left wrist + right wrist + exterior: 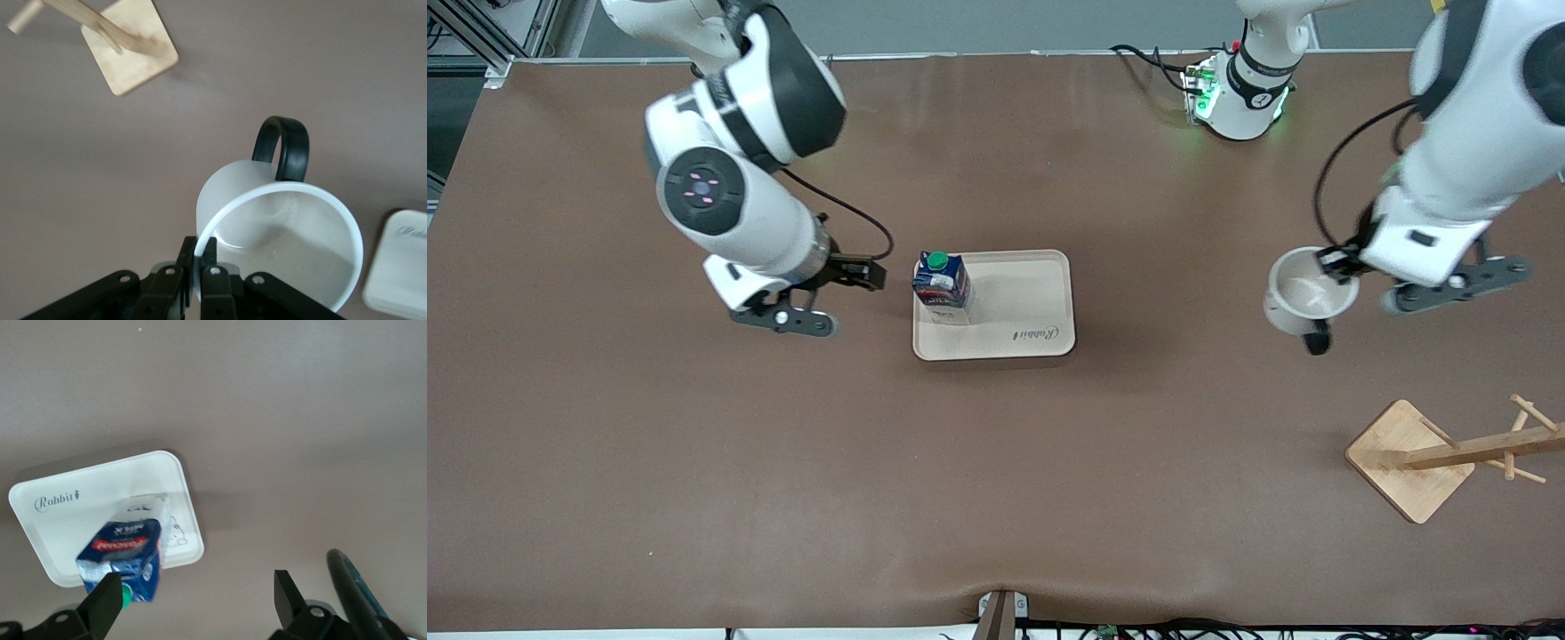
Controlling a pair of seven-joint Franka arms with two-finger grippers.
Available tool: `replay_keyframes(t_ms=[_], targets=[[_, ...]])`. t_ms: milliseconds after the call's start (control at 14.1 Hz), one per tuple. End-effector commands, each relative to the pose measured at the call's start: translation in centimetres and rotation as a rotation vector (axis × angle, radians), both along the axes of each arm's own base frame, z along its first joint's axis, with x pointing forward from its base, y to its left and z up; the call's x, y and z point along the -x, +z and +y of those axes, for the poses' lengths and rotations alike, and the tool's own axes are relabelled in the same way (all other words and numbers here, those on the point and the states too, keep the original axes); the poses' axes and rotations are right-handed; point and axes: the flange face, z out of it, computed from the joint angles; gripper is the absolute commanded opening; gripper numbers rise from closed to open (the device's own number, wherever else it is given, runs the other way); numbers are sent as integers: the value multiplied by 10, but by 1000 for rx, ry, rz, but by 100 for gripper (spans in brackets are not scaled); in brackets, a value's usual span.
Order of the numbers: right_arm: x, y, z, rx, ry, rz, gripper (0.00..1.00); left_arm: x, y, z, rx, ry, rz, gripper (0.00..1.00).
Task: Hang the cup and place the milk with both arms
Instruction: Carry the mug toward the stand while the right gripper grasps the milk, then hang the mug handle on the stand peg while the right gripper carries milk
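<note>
The white cup point(1303, 293) with its black handle point(1317, 340) hangs tilted in the air over bare table at the left arm's end. My left gripper point(1336, 263) is shut on its rim, and the left wrist view shows the fingers point(200, 261) pinching the cup's point(267, 220) wall. No smiley face shows. The dark-blue milk carton point(941, 284) with a green cap stands upright in the cream tray point(1032, 293), at the tray's end toward the right arm. My right gripper point(861, 272) is open and empty beside the carton point(123, 557), apart from it.
A wooden cup rack point(1449, 453) with pegs on a square base stands nearer the front camera than the held cup, at the left arm's end; it also shows in the left wrist view point(130, 47). The tray point(60, 503) bears a "Rabbit" mark.
</note>
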Motion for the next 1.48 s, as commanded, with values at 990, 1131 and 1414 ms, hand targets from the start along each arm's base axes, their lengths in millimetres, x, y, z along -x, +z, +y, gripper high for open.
replay_keyframes(t_ms=[990, 1131, 1414], targets=[[57, -105, 100, -46, -105, 13, 100, -57, -11, 219, 174, -298, -82, 0], [57, -108, 99, -35, -97, 9, 64, -66, -9, 218, 183, -307, -116, 0], [42, -92, 87, -53, -123, 4, 0, -80, -26, 228, 182, -369, -161, 0]])
